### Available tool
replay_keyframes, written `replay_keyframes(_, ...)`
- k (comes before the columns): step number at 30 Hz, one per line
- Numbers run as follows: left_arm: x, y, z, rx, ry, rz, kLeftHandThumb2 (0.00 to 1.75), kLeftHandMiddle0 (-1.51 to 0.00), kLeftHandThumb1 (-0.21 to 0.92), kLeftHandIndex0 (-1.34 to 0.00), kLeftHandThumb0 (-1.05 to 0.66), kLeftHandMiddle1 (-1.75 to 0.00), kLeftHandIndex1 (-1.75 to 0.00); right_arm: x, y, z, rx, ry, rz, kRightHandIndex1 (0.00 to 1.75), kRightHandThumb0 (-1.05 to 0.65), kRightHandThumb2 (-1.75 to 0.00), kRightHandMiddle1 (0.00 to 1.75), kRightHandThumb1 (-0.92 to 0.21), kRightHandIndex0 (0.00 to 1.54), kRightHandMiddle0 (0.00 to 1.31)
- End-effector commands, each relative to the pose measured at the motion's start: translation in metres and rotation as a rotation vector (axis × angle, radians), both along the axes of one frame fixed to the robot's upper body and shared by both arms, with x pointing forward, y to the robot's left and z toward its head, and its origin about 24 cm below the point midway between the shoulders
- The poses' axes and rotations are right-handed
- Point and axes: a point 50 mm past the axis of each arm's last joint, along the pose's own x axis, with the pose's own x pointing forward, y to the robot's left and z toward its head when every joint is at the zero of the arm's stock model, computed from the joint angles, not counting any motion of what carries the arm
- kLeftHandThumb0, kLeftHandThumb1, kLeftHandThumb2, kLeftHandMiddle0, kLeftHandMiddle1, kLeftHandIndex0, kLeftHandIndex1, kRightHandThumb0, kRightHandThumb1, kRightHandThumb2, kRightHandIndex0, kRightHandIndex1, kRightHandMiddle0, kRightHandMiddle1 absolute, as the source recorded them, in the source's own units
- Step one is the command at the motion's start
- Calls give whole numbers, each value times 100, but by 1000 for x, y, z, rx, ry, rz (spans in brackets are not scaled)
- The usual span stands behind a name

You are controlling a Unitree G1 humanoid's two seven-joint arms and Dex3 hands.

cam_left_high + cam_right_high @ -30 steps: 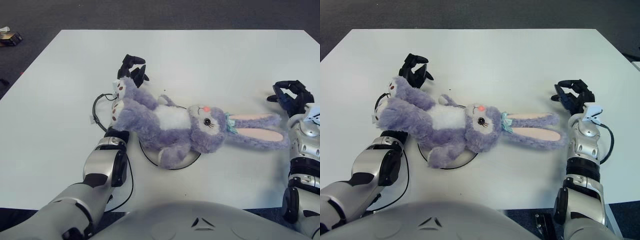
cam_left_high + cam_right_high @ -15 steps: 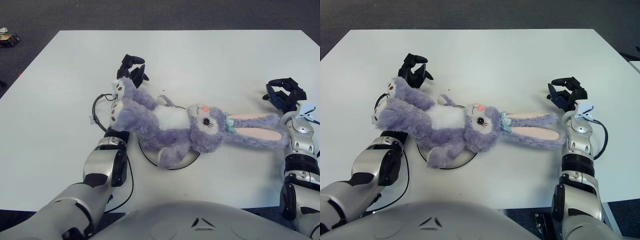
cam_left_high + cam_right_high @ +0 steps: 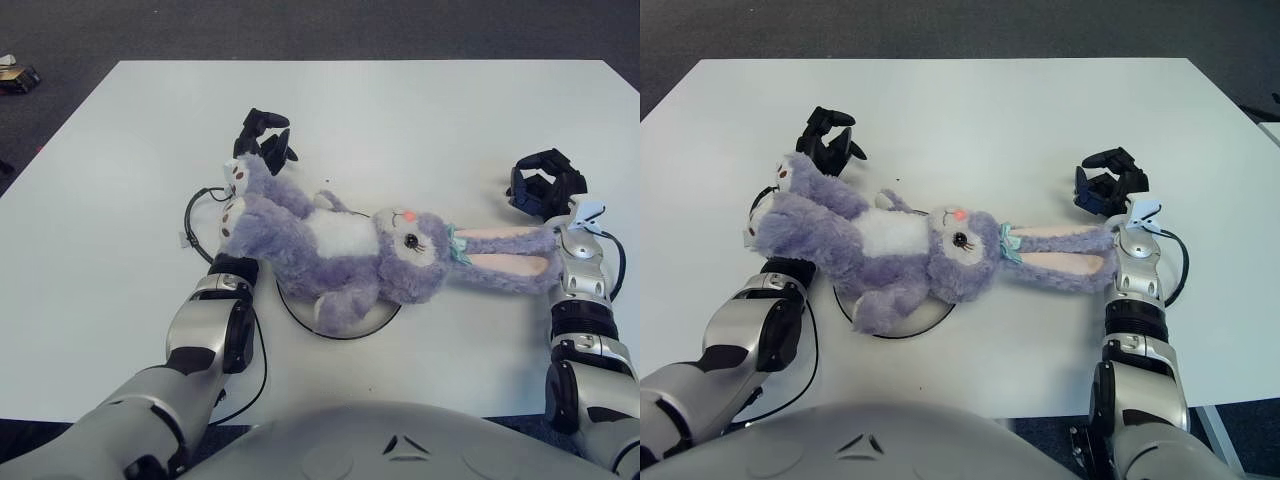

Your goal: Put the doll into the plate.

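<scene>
1. I see the doll (image 3: 350, 250), a purple plush rabbit with a white belly, lying on its back across the white table (image 3: 420, 120), feet toward my robot's left and long ears stretched out toward its right
2. The plate (image 3: 375, 322) is a flat round disc with a dark rim; only the arc below the doll's belly and lower arm shows, the rest is covered by the plush
3. The doll's torso and one arm lie over the plate, while its feet, head and ears reach past the rim onto the bare table
4. The left hand (image 3: 265, 137) shows just beyond the doll's feet, on the far side of them; its black fingers (image 3: 270, 119) are curled loosely and I see nothing held in them
5. The left forearm runs under the doll's legs, with the metal wrist section showing below the plush
6. A thin black cable (image 3: 195, 215) loops on the table beside the doll's feet
7. The right hand (image 3: 1108, 183) sits just past the tips of the doll's ears, on the far side; its fingers are bent inward around empty space, close to the ear tips, and I cannot tell whether they touch
8. The right wrist lies right at the ends of the ears
</scene>
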Motion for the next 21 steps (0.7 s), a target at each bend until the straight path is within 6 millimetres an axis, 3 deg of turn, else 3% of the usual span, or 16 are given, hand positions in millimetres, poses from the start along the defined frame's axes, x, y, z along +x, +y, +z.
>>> replay_keyframes(1, -5, 0, -8, -9, 14, -1, 26, -88, 92, -48, -36, -157, -146, 2, 14, -13, 14, 53, 49, 159, -1, -127, 175, -32, 67, 41)
replay_keyframes(21, -7, -1, -8, -12, 6, -11, 26, -87, 92, -47, -36, -156, -146, 13, 37, -12, 71, 18, 65, 159, -1, -127, 175, -32, 67, 41)
